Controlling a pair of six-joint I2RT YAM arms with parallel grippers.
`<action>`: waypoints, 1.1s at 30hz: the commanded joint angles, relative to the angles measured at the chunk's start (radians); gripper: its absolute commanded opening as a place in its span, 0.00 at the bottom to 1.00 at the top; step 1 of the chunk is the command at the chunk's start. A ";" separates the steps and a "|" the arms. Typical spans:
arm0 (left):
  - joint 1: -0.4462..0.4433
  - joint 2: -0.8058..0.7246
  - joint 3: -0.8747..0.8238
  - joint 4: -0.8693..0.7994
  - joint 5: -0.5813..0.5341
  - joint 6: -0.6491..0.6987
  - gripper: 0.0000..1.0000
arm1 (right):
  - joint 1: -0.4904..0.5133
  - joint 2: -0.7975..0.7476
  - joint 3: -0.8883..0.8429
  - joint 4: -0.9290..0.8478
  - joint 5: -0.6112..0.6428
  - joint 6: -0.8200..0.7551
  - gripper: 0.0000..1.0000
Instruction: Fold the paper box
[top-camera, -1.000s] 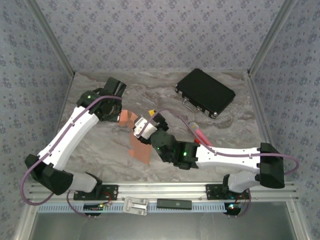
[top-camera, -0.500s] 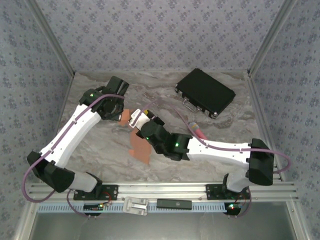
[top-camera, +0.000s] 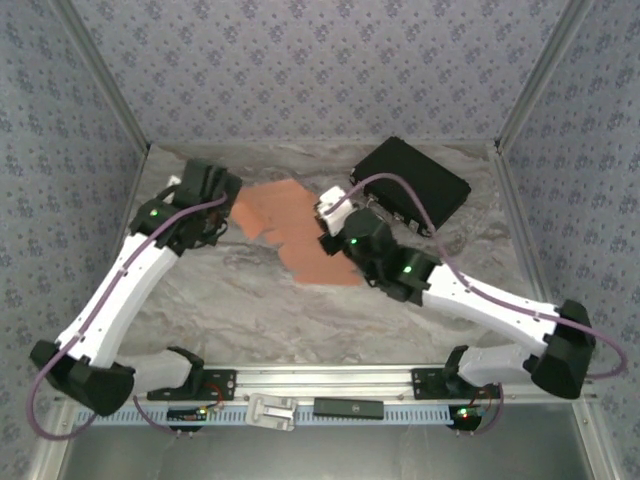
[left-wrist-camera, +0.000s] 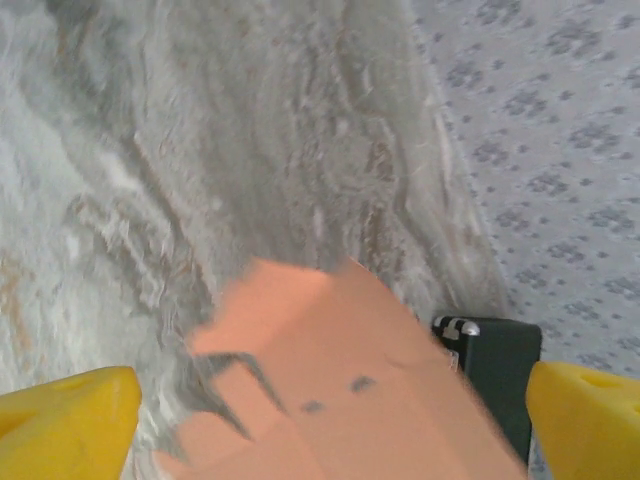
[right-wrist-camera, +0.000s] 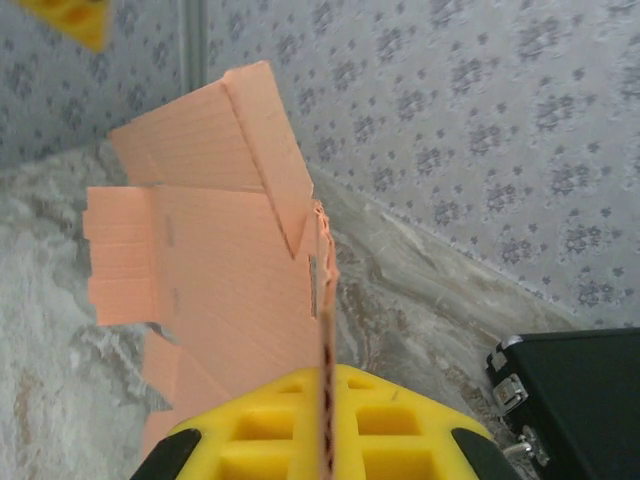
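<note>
The paper box is a flat salmon-orange die-cut sheet with flaps, held up over the middle back of the table. My right gripper is shut on the sheet's right edge. In the right wrist view the sheet runs edge-on between the closed yellow fingers, and its flaps fan out to the left. My left gripper stands wide open at the sheet's left end. In the left wrist view its two yellow fingertips sit far apart, and the sheet lies between them untouched.
A black case lies at the back right, close behind my right gripper; its latched corner shows in the right wrist view. Patterned walls close in the marble table on three sides. A metal rail runs along the near edge.
The left gripper has opened and let go of the sheet. The right gripper has shut on the sheet and carried it toward the back right.
</note>
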 joint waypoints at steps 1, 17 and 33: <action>0.087 -0.082 -0.043 0.161 0.111 0.300 0.98 | -0.050 -0.079 -0.007 -0.027 -0.173 0.039 0.00; 0.140 0.106 -0.567 1.280 0.739 0.749 0.74 | -0.255 -0.231 0.050 -0.201 -0.423 0.013 0.00; 0.128 0.196 -0.724 1.715 0.920 1.017 0.79 | -0.447 -0.255 0.141 -0.314 -0.851 0.093 0.00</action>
